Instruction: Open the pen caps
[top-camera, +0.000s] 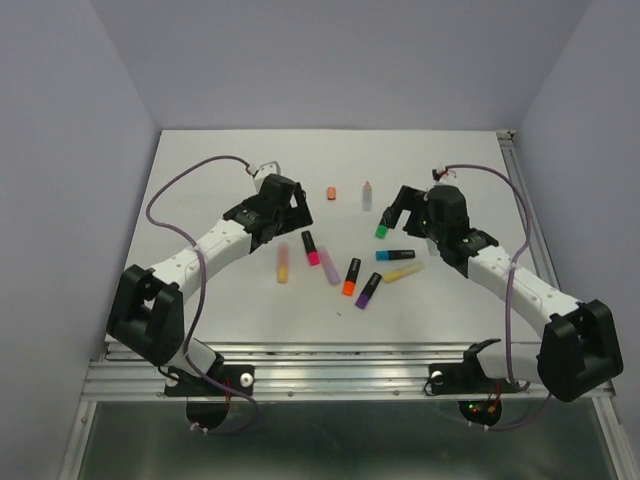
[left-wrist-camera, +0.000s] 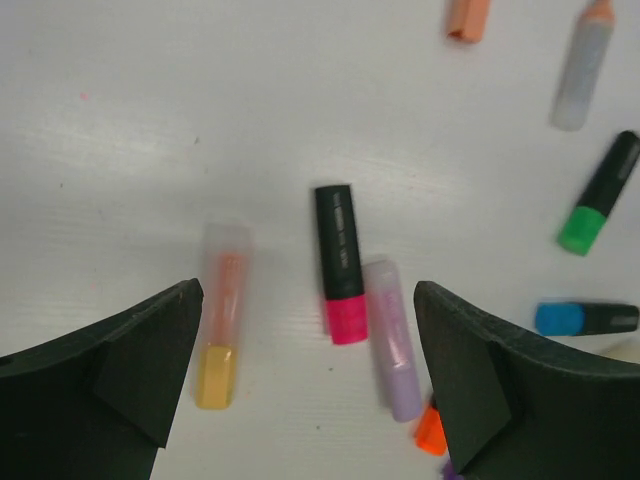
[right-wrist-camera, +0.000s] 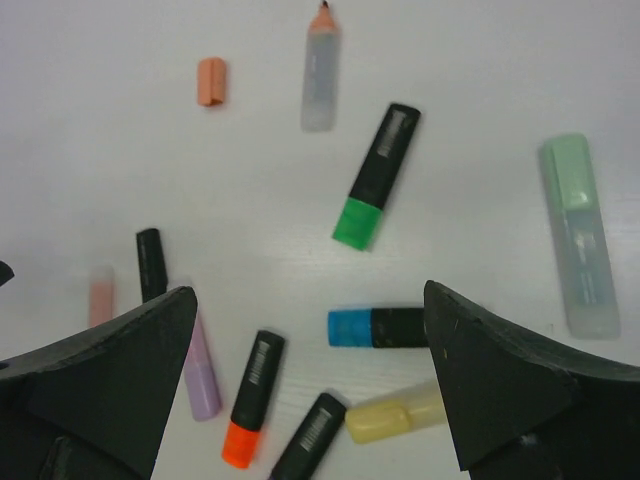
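Note:
Several capped pens lie mid-table: a peach pen with a yellow cap (left-wrist-camera: 222, 310), a black pen with a pink cap (left-wrist-camera: 347, 318), a lilac pen (left-wrist-camera: 392, 340), and black pens with an orange cap (right-wrist-camera: 238, 445), a blue cap (right-wrist-camera: 349, 327) and a green cap (right-wrist-camera: 357, 222). A pastel yellow pen (right-wrist-camera: 395, 415) and a mint pen (right-wrist-camera: 580, 235) lie near them. An uncapped clear-barrelled pen (top-camera: 367, 196) lies beside its loose peach cap (top-camera: 331, 191). My left gripper (left-wrist-camera: 308, 330) is open and empty above the pink-capped pen. My right gripper (right-wrist-camera: 308, 300) is open and empty above the blue-capped pen.
The pens lie on a white table (top-camera: 220, 180) with grey walls on three sides. A metal rail (top-camera: 330, 365) runs along the near edge by the arm bases. A purple-capped black pen (top-camera: 368, 290) lies nearest the front.

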